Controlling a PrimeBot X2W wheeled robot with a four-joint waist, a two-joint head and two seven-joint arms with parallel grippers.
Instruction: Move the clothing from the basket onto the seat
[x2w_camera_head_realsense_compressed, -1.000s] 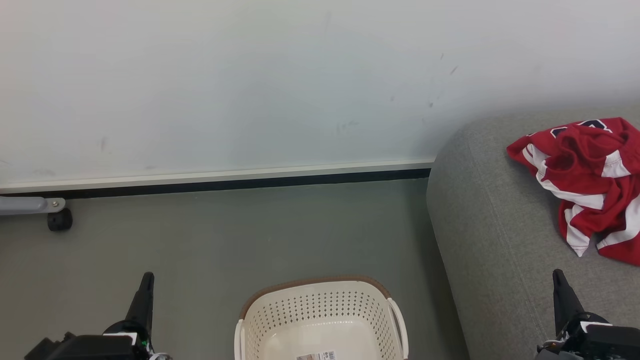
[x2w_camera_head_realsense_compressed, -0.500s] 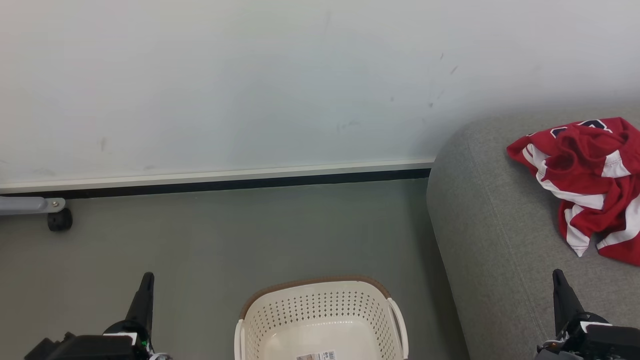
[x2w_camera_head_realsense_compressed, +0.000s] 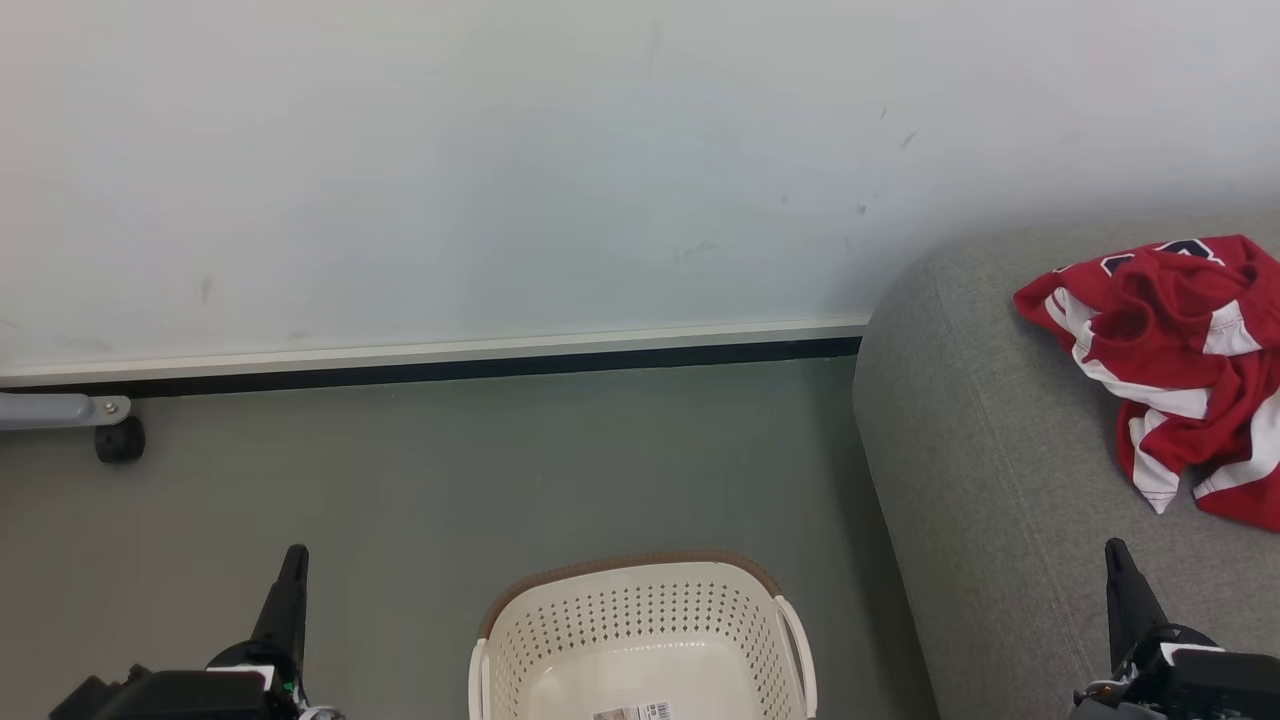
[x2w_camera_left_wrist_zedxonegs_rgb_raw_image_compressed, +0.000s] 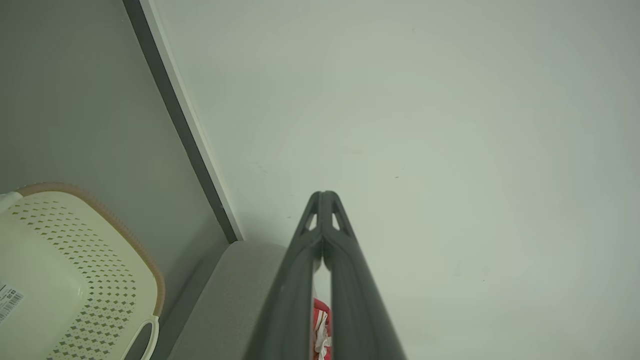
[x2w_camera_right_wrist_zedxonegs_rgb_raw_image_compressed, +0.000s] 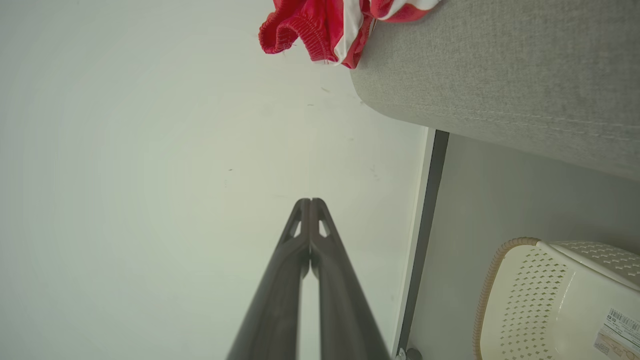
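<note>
Clothing (x2w_camera_head_realsense_compressed: 1170, 370): red garments with white stripes, crumpled in one heap on the seat (x2w_camera_head_realsense_compressed: 980, 470), toward its far right; navy lettering shows at the top fold; judged light, limp and not slippery, nothing fragile; any raised fold or a ribbed hem would give a pinch hold, though one pinch would likely leave loose ends trailing.
Basket (x2w_camera_head_realsense_compressed: 632, 562): cream, perforated, brown rim; stands on the floor (x2w_camera_head_realsense_compressed: 450, 470) just beside the seat's rounded end; the interior in view shows only a barcode label (x2w_camera_head_realsense_compressed: 632, 712); near part cut off by the frame; task judged not yet done.
Left gripper (x2w_camera_head_realsense_compressed: 293, 560): low left in the head view, over bare floor; fingers pressed together tip to tip, holding nothing.
Right gripper (x2w_camera_head_realsense_compressed: 1117, 555): low right, over the seat's near part, well apart from the heap; fingers likewise pressed together, nothing between them.
Edges: heap lies well in from the seat's rounded left edge; a slide-off judged unlikely.
Open room: broad floor between basket and wall (x2w_camera_head_realsense_compressed: 500, 150); a castor (x2w_camera_head_realsense_compressed: 120, 440) on a grey leg at far left by the skirting, well apart from both arms.
</note>
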